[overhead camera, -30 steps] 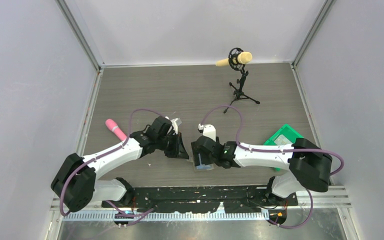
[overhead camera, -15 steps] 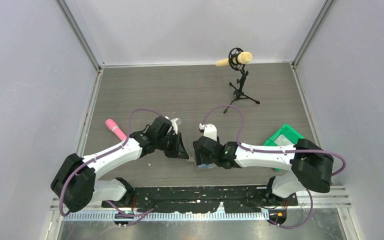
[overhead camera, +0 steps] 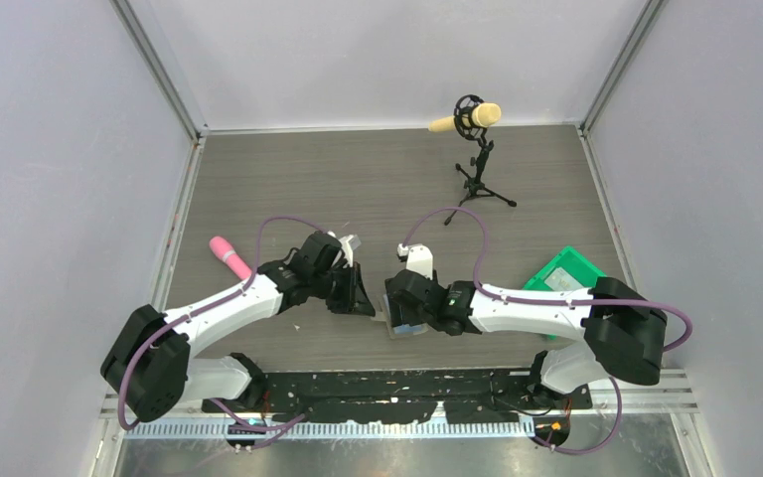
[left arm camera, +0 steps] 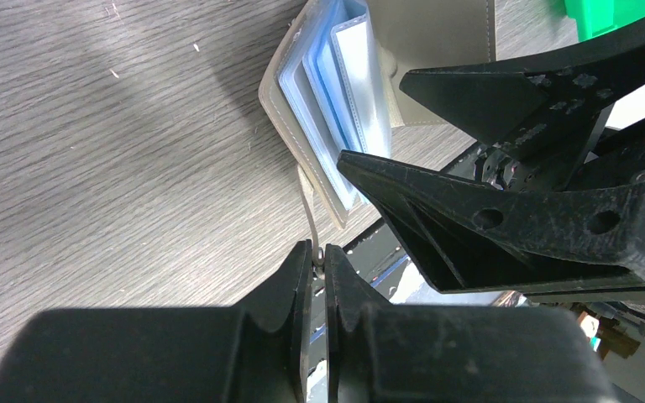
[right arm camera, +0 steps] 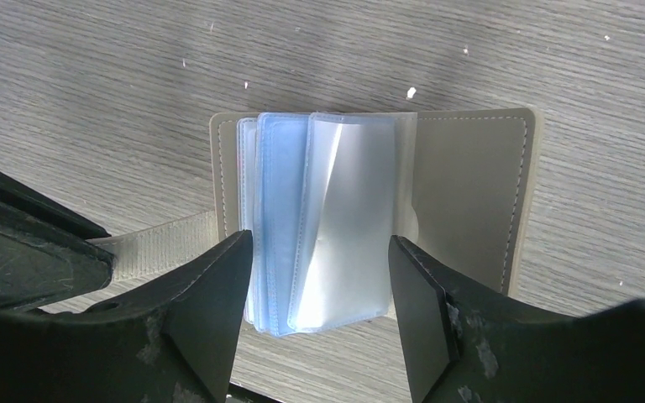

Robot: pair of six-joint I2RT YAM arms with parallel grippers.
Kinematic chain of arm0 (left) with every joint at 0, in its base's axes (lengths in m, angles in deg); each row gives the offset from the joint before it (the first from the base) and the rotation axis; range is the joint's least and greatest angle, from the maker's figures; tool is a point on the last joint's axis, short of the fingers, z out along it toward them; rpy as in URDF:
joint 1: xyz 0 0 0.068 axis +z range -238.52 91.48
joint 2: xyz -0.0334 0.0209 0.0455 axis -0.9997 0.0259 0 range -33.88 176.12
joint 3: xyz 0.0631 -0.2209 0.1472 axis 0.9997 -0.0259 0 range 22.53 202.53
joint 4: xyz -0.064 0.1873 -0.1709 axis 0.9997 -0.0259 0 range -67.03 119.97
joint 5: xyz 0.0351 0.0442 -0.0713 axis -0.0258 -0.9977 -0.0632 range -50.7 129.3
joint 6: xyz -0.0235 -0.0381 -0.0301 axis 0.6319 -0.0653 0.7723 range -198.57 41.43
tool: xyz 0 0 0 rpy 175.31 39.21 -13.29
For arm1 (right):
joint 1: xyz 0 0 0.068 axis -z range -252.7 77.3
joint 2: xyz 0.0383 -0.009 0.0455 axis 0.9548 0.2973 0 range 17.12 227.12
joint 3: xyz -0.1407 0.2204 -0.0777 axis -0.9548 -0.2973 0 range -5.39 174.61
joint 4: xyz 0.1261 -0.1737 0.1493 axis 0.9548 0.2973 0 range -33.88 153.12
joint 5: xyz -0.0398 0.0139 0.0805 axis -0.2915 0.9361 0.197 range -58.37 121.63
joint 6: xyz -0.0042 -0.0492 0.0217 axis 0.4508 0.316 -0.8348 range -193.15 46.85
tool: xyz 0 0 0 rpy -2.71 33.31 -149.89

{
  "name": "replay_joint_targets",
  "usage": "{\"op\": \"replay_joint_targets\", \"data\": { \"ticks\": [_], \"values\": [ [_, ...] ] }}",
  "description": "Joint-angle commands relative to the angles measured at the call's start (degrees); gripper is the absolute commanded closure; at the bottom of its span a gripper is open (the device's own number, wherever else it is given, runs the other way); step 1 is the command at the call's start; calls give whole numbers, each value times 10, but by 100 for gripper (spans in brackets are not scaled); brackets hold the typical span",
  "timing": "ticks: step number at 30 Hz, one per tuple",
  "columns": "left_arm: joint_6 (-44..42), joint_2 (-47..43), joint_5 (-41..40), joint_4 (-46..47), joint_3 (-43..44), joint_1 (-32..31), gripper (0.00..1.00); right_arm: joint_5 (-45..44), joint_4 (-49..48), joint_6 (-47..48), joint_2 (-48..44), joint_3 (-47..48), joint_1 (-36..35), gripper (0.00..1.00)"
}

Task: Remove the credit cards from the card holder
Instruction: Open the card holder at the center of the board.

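- We see the table [right arm camera: 92, 75] as matt, grey-brown wood grain, lightly flecked.
- The card holder [right arm camera: 470, 193] has a smooth, matt, leather-like cover with stitched edges; its sleeves [right arm camera: 344, 227] are glossy clear plastic.
- Its strap [right arm camera: 159, 248] looks to us like woven cloth.
- The fingers [right arm camera: 201, 327] of the right gripper [right arm camera: 319, 243] are black matt plastic, scuffed.
- The green bin [left arm camera: 613, 17] is shiny plastic.

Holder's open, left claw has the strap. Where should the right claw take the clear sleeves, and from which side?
I'd pinch the clear sleeves across their outer faces, coming down from above. They fan up loose from the open card holder, and the right claw straddles them, open. The left claw pins the strap.
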Motion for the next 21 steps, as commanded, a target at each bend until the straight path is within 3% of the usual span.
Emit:
{"op": "replay_joint_targets", "data": {
  "ticks": [1,21],
  "values": [
    [-10,-9,-3,-2,1,1,100,-22,-2,-1,-18,3,-2,33],
    [-24,9,-19,-6,-5,2,100,-32,17,12,-75,-21,9,37]
  ]
}}
